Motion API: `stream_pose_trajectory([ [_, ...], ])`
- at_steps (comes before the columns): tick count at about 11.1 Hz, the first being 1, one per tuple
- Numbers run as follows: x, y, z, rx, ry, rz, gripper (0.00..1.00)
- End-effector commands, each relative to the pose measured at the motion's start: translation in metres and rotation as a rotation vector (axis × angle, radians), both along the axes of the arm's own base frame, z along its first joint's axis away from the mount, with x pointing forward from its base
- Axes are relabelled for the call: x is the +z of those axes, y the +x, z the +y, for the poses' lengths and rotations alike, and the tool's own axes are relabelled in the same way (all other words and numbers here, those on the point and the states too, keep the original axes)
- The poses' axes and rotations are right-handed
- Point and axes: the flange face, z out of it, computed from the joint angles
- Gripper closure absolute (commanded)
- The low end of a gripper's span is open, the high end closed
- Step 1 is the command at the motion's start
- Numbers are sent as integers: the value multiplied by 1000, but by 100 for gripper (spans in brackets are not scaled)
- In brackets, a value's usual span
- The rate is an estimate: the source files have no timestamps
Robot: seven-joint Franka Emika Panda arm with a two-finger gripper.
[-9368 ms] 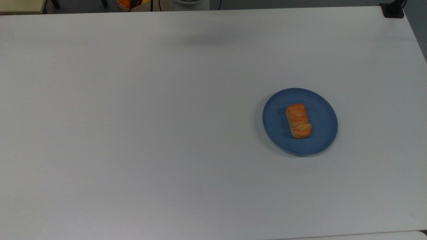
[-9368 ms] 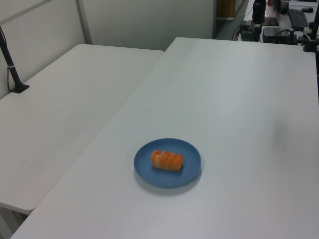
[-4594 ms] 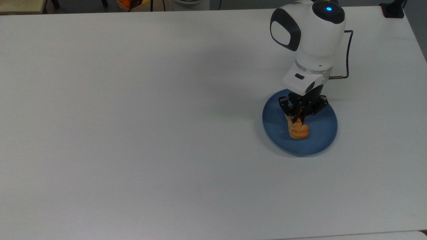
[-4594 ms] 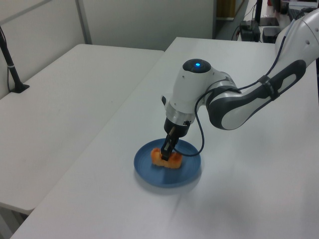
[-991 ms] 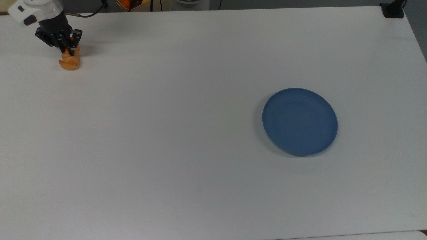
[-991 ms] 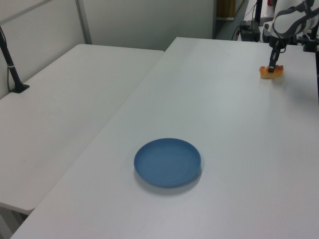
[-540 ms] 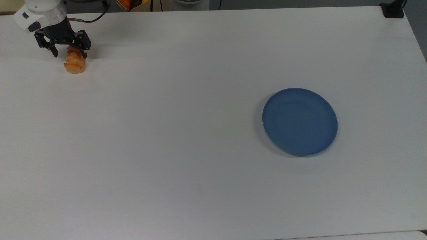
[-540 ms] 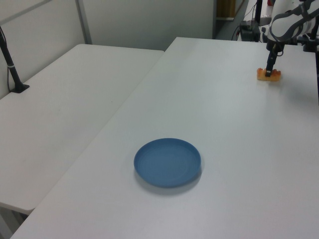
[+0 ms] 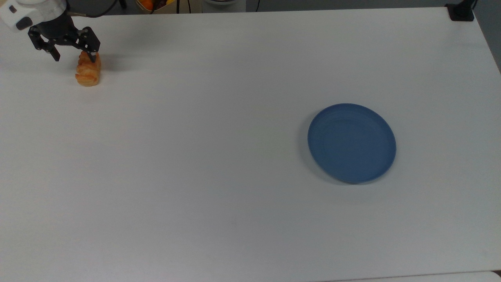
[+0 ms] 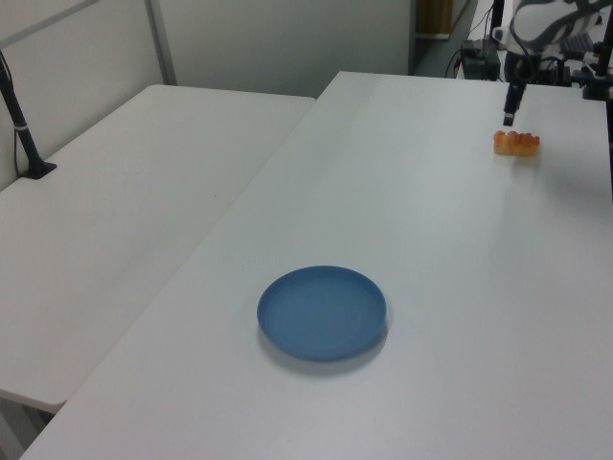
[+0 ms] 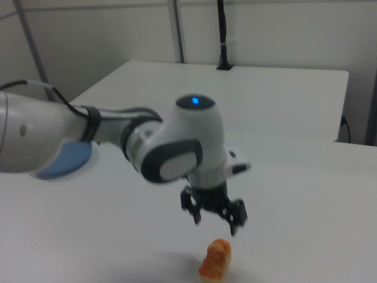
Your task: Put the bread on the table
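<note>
1. Your bread (image 9: 88, 72) now lies on the white counter (image 9: 219, 117), far from the blue plate (image 9: 351, 142), near the counter's far corner at the top view's upper left.
2. The claw (image 9: 74, 57) is spread wide and holds nothing. In the right view it hangs just above the bread (image 11: 215, 260) with clear air between them.
3. Judging from this, the release is done and the step in hand is the retreat. Take the claw straight up before moving sideways: in the top view one fingertip (image 9: 92, 57) overlaps the bread's far end, so a sideways sweep could catch and roll it.
4. Keep the claw spread while you rise.
5. The blue plate is empty; nothing rests on it, and it sits well apart from the bread in the left view (image 10: 516, 143).
</note>
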Motion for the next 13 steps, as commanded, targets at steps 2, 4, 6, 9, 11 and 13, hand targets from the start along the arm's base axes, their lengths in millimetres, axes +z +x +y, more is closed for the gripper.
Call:
stream_pose_trajectory([
  [2,87,53,125,-59,14,-29,0],
  [4,127,63,201,-50,13,0,0],
  [6,161,53,287,27,-30,38,0],
  [9,198,28,331,72,-31,29,0],
  [11,220,6,330,68,-19,57,0],
  [13,237,-12,318,63,-10,69,0],
])
